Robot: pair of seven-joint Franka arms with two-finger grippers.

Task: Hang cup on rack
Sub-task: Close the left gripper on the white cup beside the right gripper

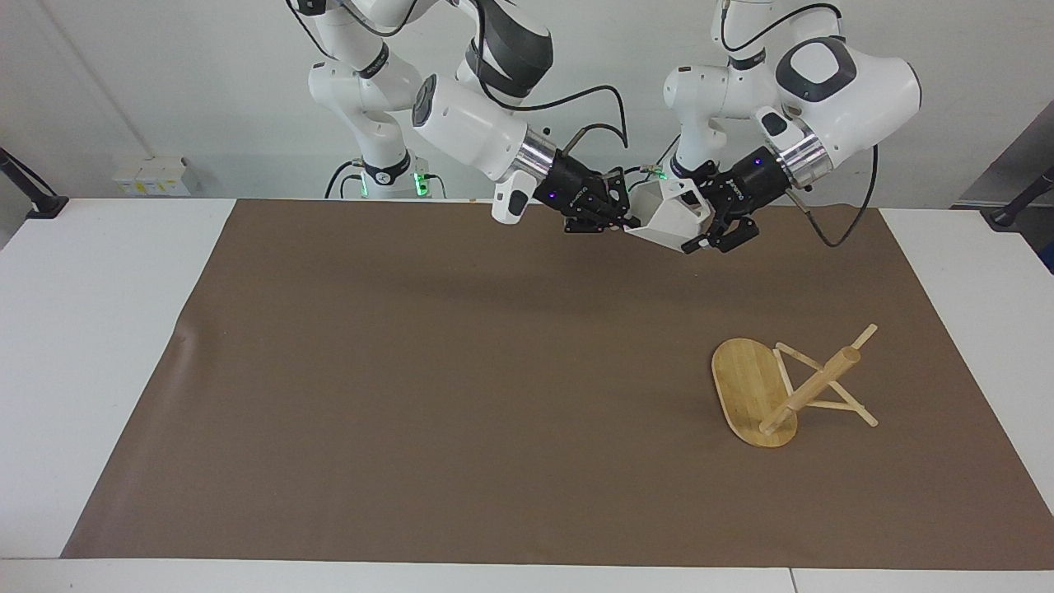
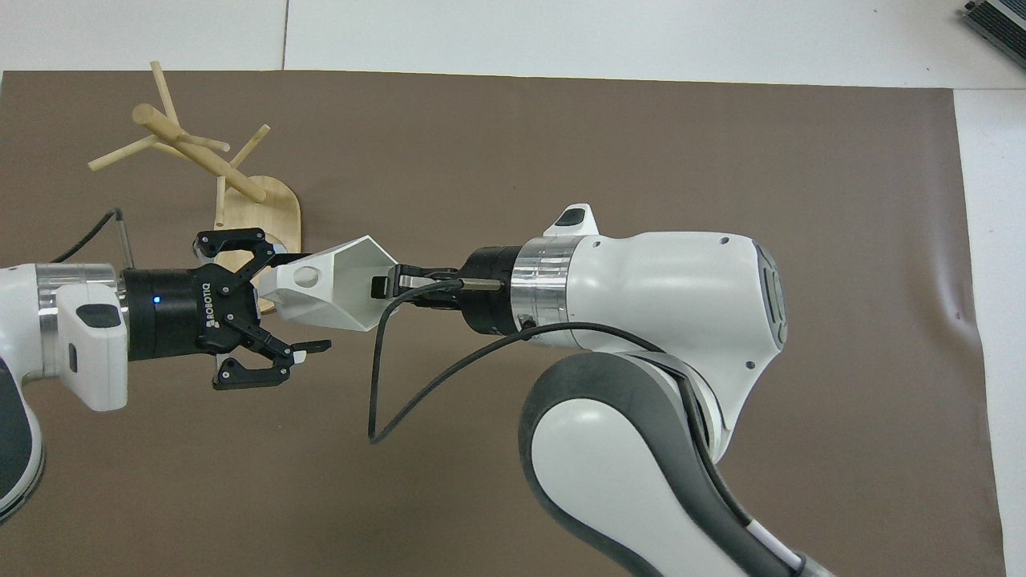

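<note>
Handover is in hand at upper centre: your right end effector pinches the cup, left end effector gapes beside it, rack stands upright lower right.

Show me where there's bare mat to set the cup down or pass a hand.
Bare: the mat from under the cup to the right arm's end, and the strip from the rack to the mat's edge farthest from the robots. Crowded: where the right gripper and left gripper meet at the cup, and around the upright rack's pegs.
</note>
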